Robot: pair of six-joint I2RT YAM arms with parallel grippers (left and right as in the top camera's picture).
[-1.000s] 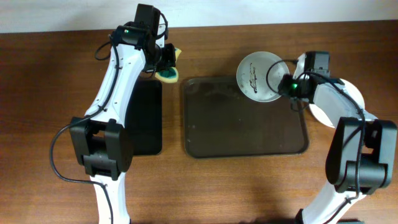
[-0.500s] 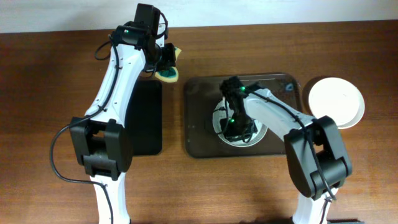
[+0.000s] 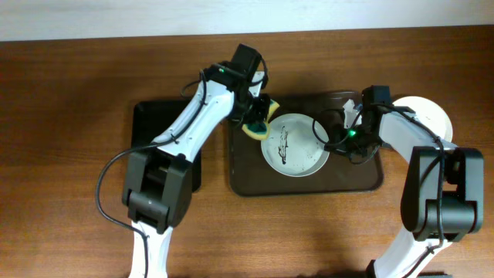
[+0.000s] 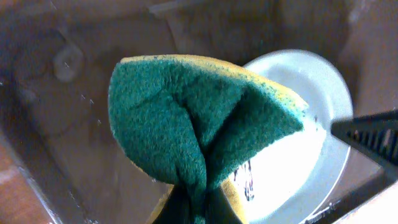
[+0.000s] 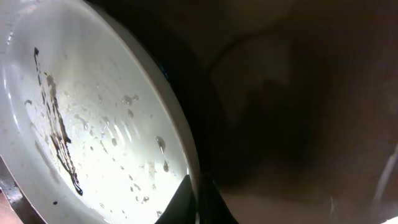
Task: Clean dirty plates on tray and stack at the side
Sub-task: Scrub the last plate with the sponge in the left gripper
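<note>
Sponge (image 3: 257,127) hangs beside smeared plate (image 3: 297,152) on tray (image 3: 356,174).

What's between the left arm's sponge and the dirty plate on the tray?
Nothing visible. The sponge sits at the left rim of the plate, smears exposed; the right gripper holds the opposite rim.

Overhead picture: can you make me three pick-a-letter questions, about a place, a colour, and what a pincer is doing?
1. Where is the streaky plate? A) on the brown tray B) on the black tray C) on bare table
2. What colour is the sponge's rough face? A) red B) green C) blue
3. The left pincer is: A) open B) shut on the sponge C) holding a cup
Answers: 1 A, brown rim surrounds it; 2 B, wrist view shows green; 3 B, the sponge is pinched and folded.
</note>
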